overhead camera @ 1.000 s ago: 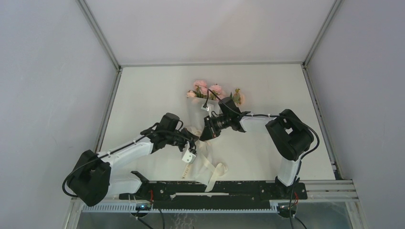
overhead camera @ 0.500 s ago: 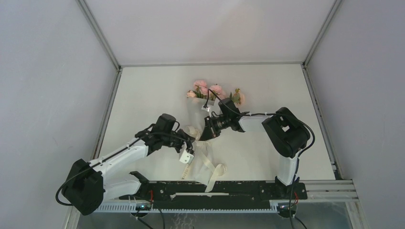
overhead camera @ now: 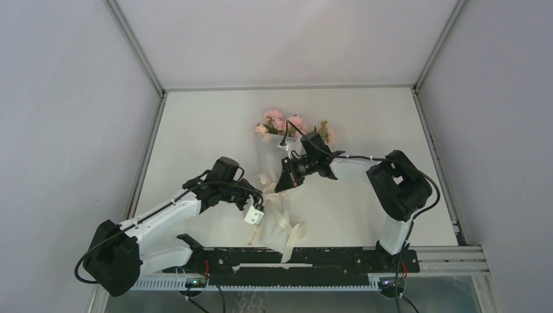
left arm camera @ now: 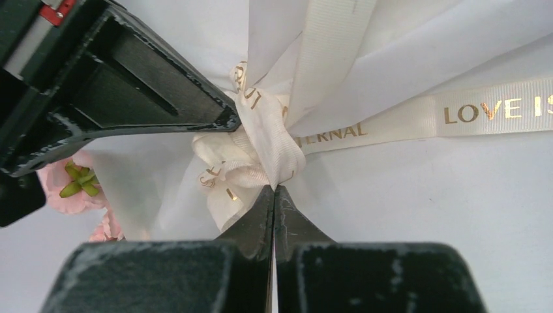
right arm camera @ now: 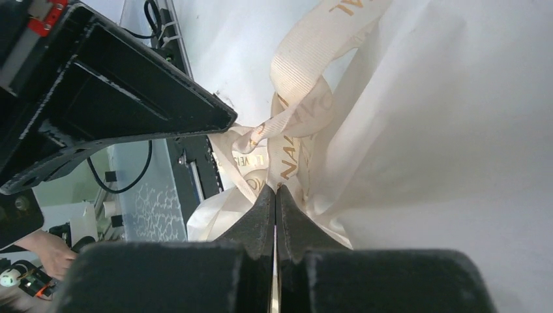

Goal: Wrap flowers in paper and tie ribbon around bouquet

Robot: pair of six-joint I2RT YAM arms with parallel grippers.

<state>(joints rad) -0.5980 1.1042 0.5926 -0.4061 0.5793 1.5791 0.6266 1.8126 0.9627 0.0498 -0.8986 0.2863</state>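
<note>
The right end effector (right arm camera: pixel 274 190) has just clamped its jaws fully together; a second ago they stood slightly apart. Its tips now meet on a gold-lettered strand of the ribbon (right arm camera: pixel 297 140), which appears to be nipped between them just at the knot. The left end effector (left arm camera: pixel 274 190) is likewise closed tight, as it was a second ago, its tips meeting at the underside of the ribbon knot (left arm camera: pixel 261 147) and seemingly pinching a fold of it. From that knot, in the left wrist view, one printed tail runs flat toward 3 o'clock, another band climbs toward 12 o'clock over the gathered paper (left arm camera: pixel 417 52), and a pink rose (left arm camera: pixel 65 182) peeks out at 8 o'clock. Seen from above, the two end effectors meet at the narrow neck of the bouquet (overhead camera: pixel 267 155) near the middle of the worktop (overhead camera: pixel 209 130), with the flowers (overhead camera: pixel 287 124) fanning out at 12 o'clock and the loose ribbon ends (overhead camera: pixel 287 228) trailing toward 6 o'clock. With both sides of the ribbon seemingly held, the wrap looks done and the knot appears ready to be drawn tight by pulling the strands apart.
</note>
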